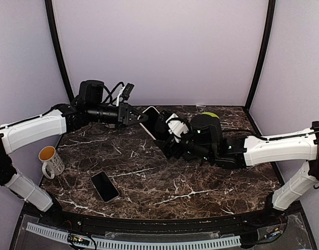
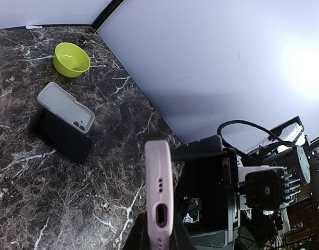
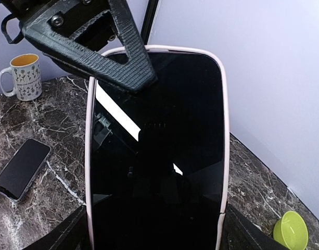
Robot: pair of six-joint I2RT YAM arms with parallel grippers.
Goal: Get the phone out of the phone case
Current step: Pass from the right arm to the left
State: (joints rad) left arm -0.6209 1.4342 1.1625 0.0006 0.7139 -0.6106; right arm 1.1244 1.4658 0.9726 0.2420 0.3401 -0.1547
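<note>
Dark veined marble tabletop point(image 1: 149, 172) between pale lilac walls point(image 1: 159, 47), black corner posts point(image 1: 58, 47).

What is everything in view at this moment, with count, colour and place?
pink-cased phone: one, black screen in a pale pink case, held above the table between both grippers
loose phone: one, black, screen up, flat on the table's front left
light phone or case: one, pale grey, camera side up, resting on a flat black item near the bowl
bowl: one, lime green, far right of the table
mug: one, white, patterned, orange inside, table's left edge
table: one, dark marble
left gripper: one, black, shut on the pink-cased phone's port end
right gripper: one, black, fingers against its long edges
</note>
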